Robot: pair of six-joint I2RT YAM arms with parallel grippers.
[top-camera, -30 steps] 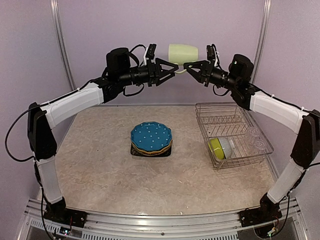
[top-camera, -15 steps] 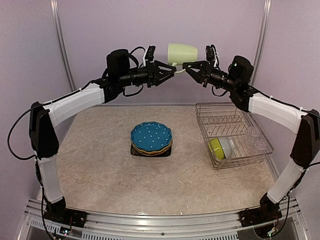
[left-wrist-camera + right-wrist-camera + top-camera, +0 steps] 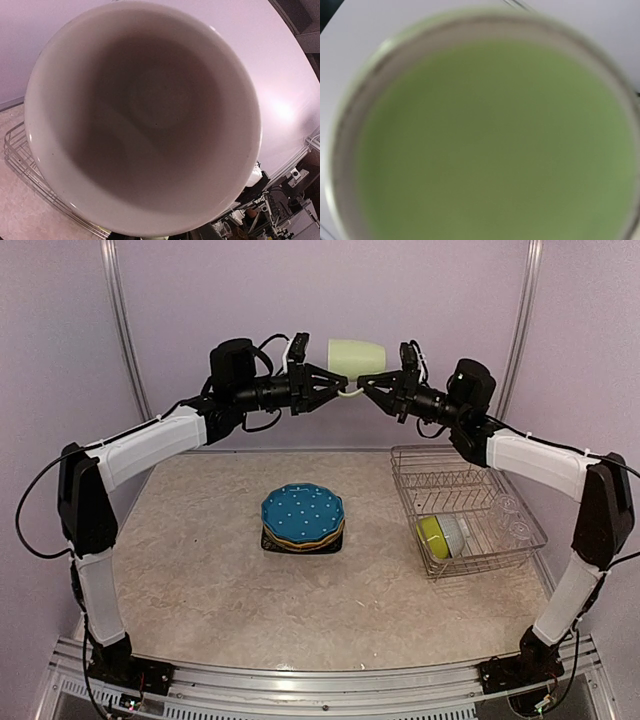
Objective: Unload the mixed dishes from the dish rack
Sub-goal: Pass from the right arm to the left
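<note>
The bench (image 3: 200, 570) carries a silver wire dish rack (image 3: 425, 448) at right. It holds a lime bowl (image 3: 431, 534) leaning on a white bowl (image 3: 455, 532), both on edge, and two clear glasses (image 3: 508, 508). At centre, a blue white-dotted plate (image 3: 302, 510) tops a stack. At top centre, the pale green mug (image 3: 357, 356) lies sideways in the air. The right hand (image 3: 366, 385) is clenched on its handle. Whether the left hand (image 3: 343, 388) grips cannot be told.

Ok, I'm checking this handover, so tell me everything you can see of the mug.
The mug is pale green outside and off-white inside, glossy like ceramic, and empty. It lies on its side in the air, high above the table, with its mouth toward the left arm and its base toward the right. Both grippers meet just beneath it, where a small pale handle shows. The right gripper is shut on it. Whether the left gripper grips it I cannot tell. Nothing else touches it.
</note>
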